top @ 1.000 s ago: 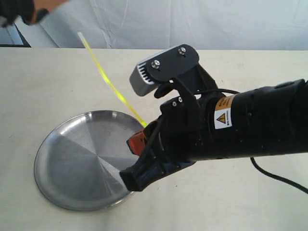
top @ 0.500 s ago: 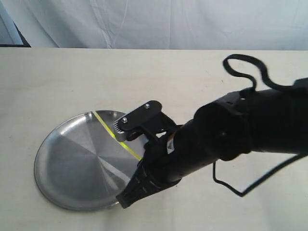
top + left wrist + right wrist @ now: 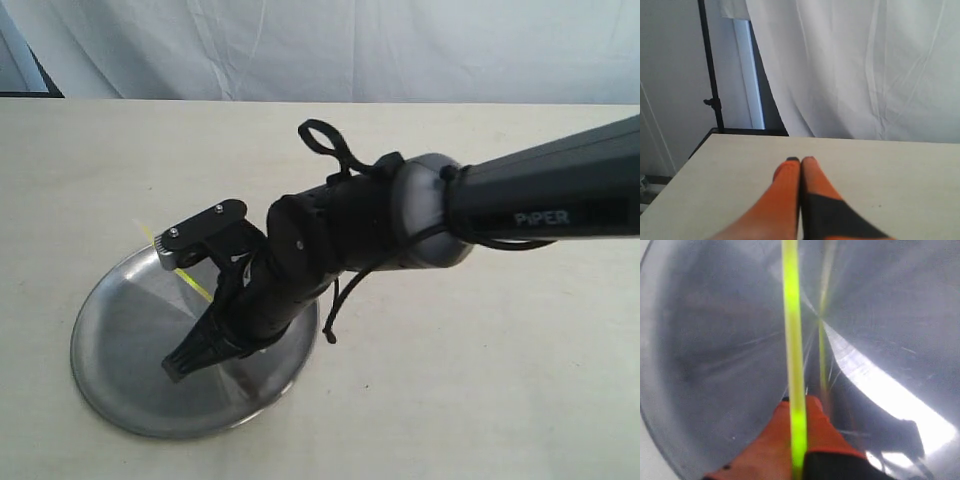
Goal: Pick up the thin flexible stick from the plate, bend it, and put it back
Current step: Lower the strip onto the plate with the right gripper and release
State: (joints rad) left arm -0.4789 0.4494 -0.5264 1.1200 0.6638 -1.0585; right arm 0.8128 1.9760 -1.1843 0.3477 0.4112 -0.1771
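Observation:
The round steel plate (image 3: 115,345) lies on the table at the left of the exterior view. My right gripper (image 3: 180,367) reaches across low over it, shut on the thin yellow stick (image 3: 196,286). The stick's pale end pokes out past the plate's far rim; the arm hides its middle. In the right wrist view the stick (image 3: 792,335) runs straight out between the orange fingers (image 3: 772,440) of the right gripper (image 3: 799,401), close above the plate (image 3: 710,345), which mirrors it. My left gripper (image 3: 801,161) is shut on nothing, above bare table away from the plate.
The pale tabletop (image 3: 480,380) spreads all round the plate. A white curtain (image 3: 350,50) hangs behind the far edge. The left wrist view shows a dark stand pole (image 3: 710,70) beyond the table's corner.
My right arm has swung left and down, bringing the stick from high and steeply tilted to low over the plate. The dark shape at the stick's upper end has left the exterior view.

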